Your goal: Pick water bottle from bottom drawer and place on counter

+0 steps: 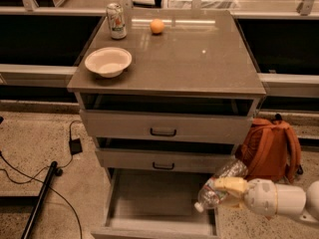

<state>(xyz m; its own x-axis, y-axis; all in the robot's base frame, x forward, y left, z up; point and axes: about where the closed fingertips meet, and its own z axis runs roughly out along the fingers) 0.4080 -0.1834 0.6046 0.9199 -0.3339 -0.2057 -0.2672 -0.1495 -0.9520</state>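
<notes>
The water bottle (219, 184) is a clear crinkled bottle with a white cap pointing down-left. It is tilted and lifted above the right side of the open bottom drawer (154, 198). My gripper (230, 187) comes in from the lower right and is shut on the water bottle's middle, its cream fingers (229, 184) wrapped around it. The counter (189, 59) is the glossy grey-brown top of the cabinet, well above the gripper.
On the counter stand a printed drink can (116, 20), an orange (157, 26) and a white bowl (107, 61). Two upper drawers with dark handles (163, 132) stick out slightly. An orange backpack (273, 148) leans right of the cabinet. Cables (45, 168) lie on the floor at left.
</notes>
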